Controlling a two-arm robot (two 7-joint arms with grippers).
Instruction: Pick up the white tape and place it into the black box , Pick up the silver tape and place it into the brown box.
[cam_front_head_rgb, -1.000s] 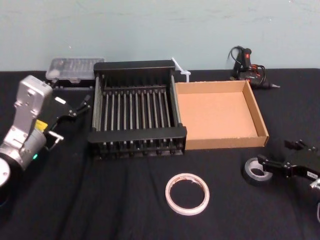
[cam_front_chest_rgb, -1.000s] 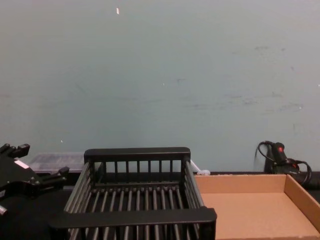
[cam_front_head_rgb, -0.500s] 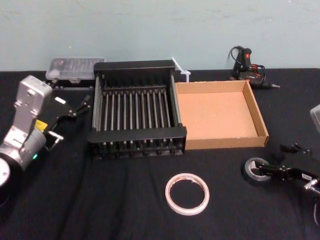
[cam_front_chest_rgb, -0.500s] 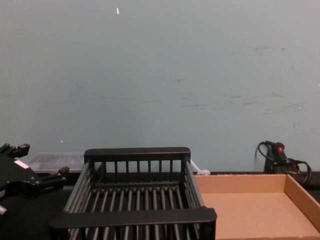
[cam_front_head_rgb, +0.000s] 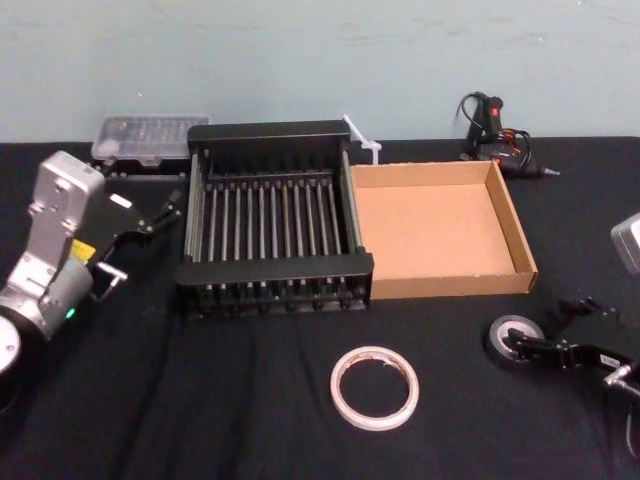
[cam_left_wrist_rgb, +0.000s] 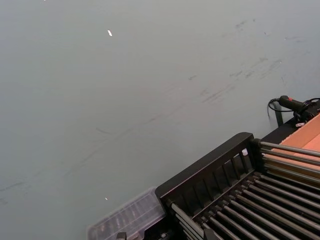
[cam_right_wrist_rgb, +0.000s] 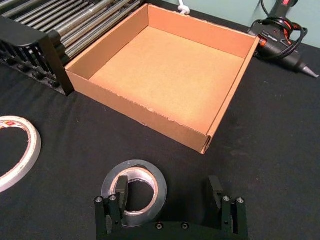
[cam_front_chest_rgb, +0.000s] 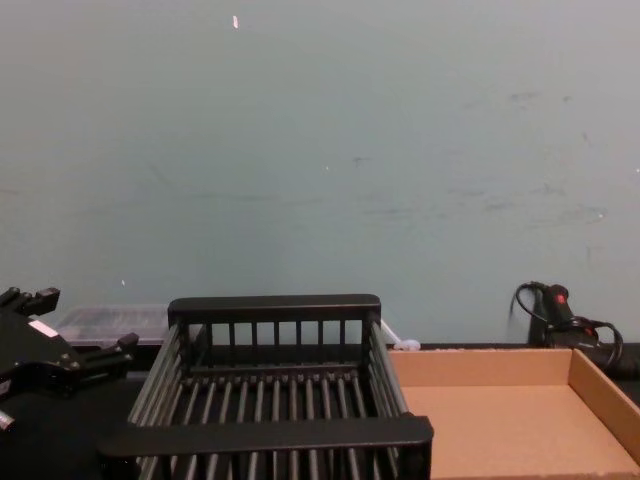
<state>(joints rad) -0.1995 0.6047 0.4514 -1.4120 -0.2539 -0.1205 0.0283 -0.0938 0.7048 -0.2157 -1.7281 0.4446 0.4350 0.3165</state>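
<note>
Two tools, both spread: right tool (cam_right_wrist_rgb: 167, 196) above silver tape (cam_right_wrist_rgb: 137, 166), no finger inside hole; left tool (cam_front_head_rgb: 163, 212) hanging beside black box (cam_front_head_rgb: 275, 268).

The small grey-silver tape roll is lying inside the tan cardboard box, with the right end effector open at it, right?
Not quite. The small grey-silver tape roll lies on the black tablecloth in front of the tan cardboard box, not inside it, as the right wrist view shows. The right end effector is open at it.

A clear plastic case (cam_front_head_rgb: 150, 138) lies back left, a glue gun (cam_front_head_rgb: 492, 132) back right.
</note>
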